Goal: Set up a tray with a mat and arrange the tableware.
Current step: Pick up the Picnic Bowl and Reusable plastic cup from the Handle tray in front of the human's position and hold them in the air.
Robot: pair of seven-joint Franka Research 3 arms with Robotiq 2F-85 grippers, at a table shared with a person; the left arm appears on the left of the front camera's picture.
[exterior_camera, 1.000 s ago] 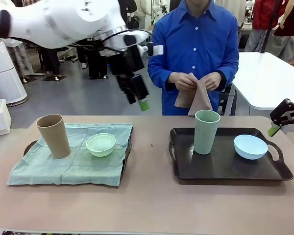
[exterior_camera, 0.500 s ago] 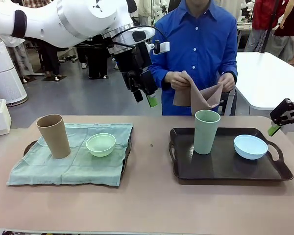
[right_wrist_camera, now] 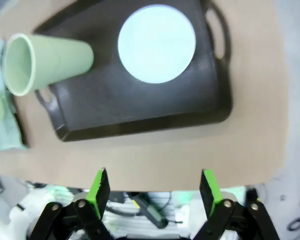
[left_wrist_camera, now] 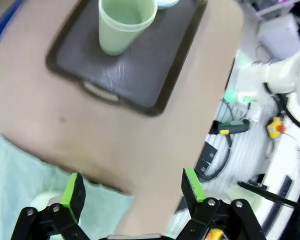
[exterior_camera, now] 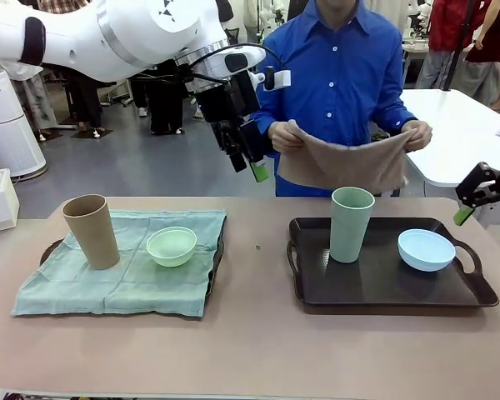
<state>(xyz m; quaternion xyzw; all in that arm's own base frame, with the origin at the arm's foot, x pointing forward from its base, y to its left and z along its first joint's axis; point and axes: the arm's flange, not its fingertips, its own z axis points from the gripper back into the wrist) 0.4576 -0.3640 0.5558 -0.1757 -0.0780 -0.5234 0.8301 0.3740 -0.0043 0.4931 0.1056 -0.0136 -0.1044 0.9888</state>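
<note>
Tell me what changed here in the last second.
The person opened the bunched tan cloth out wide. The left tool drifted to picture right, open and empty. The tan cup, sage cup, mint bowl, blue bowl and green mat stayed put; the right tool barely shifted.

The left arm [exterior_camera: 108, 33] has a fat, glossy white shell with a black band at one joint and small dark markings, perhaps a logo. Black cables [exterior_camera: 233, 52] loop over its wrist. The left gripper [left_wrist_camera: 132, 185] is black, with bright green pads [left_wrist_camera: 72, 187] and pale round pivot screws. The right gripper [right_wrist_camera: 154, 187] is built alike. The person's shirt [exterior_camera: 350, 67] is bright blue, collared and long-sleeved.
</note>
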